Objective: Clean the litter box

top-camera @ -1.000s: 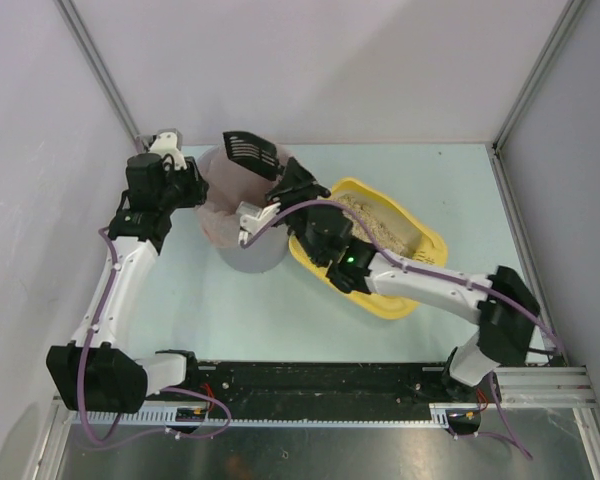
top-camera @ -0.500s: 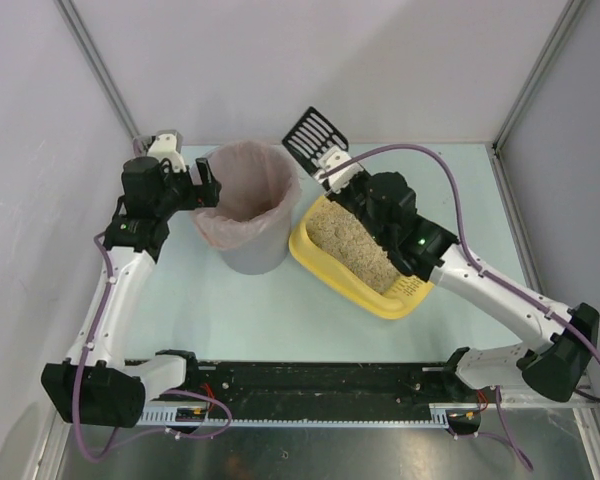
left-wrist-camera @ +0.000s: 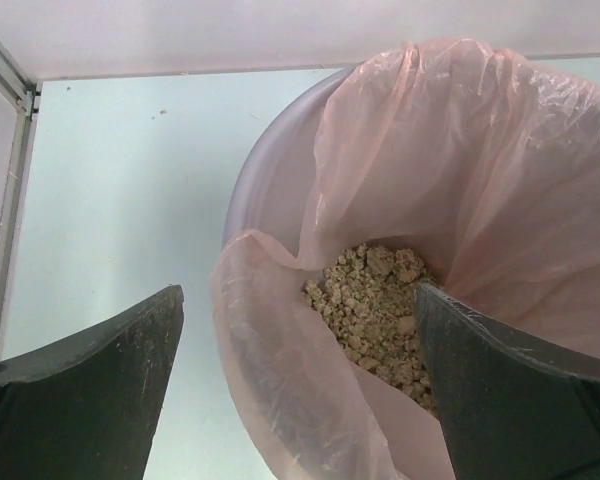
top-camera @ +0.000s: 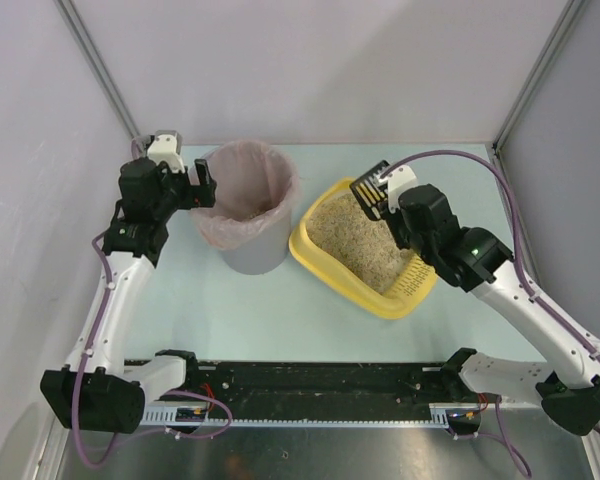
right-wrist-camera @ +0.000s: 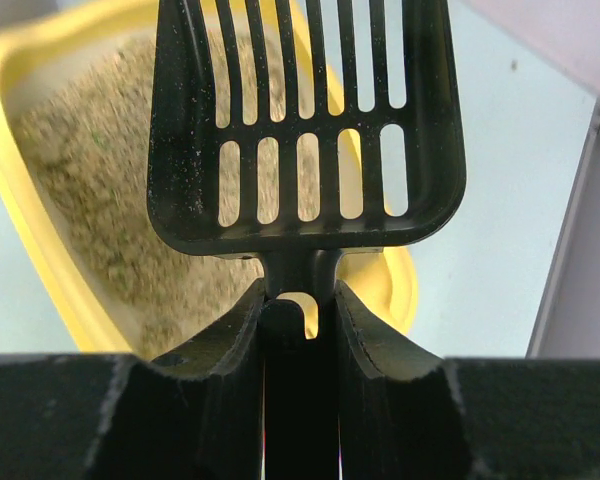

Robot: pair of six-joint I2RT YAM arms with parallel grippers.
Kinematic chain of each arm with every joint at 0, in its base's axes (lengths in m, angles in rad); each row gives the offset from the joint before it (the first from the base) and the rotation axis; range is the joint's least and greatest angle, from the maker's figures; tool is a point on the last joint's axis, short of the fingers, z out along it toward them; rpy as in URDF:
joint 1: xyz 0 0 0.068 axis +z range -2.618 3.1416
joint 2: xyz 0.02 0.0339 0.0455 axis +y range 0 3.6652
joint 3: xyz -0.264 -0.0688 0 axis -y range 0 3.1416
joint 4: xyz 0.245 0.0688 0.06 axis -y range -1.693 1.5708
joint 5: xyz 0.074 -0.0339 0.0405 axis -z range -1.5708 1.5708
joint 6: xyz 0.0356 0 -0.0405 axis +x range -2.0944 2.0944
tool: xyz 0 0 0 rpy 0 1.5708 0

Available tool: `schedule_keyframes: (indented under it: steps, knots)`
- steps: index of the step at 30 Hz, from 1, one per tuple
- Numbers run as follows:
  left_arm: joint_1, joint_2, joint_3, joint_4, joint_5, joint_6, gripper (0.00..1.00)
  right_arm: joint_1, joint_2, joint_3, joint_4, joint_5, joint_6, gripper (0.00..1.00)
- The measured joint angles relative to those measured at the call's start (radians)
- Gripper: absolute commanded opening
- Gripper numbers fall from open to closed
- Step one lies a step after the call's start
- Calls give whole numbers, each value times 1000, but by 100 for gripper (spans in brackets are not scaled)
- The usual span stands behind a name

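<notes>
The litter box [top-camera: 315, 265] is a shallow yellow tray of beige litter, lying at an angle right of centre. My right gripper [top-camera: 388, 197] is shut on the handle of a black slotted scoop [top-camera: 370, 193], which hangs over the tray's far end. In the right wrist view the scoop [right-wrist-camera: 305, 130] is empty, its handle pinched in the gripper [right-wrist-camera: 300, 295], with the litter box [right-wrist-camera: 2, 140] below. My left gripper [top-camera: 202, 188] stands wide open at the left rim of the bin [top-camera: 252, 258]. In its wrist view the gripper [left-wrist-camera: 298, 293] straddles the pink liner without gripping it.
The tall grey bin with its pink liner [left-wrist-camera: 460, 170] stands left of the tray, and clumps of litter [left-wrist-camera: 375, 310] lie at its bottom. Grey walls and metal posts [top-camera: 520, 95] close in the pale table on three sides.
My left gripper has opened and let go of the bin's rim. The right arm has swung the scoop from over the bin rightwards to above the litter box.
</notes>
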Motion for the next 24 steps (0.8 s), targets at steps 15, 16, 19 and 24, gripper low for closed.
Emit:
schedule_keyframes:
  steps: [15,16,19,24]
  knots:
    - [1,56,234,37,-3,19,100,-47,47,-3,-317,-66,166,0]
    - [2,56,234,41,2,19,100,-56,62,-6,-325,-84,172,0]
    - [5,61,223,40,8,19,100,-93,97,-11,-346,-163,185,0]
    - [23,61,176,34,14,18,100,-183,158,-11,-366,-330,216,0]
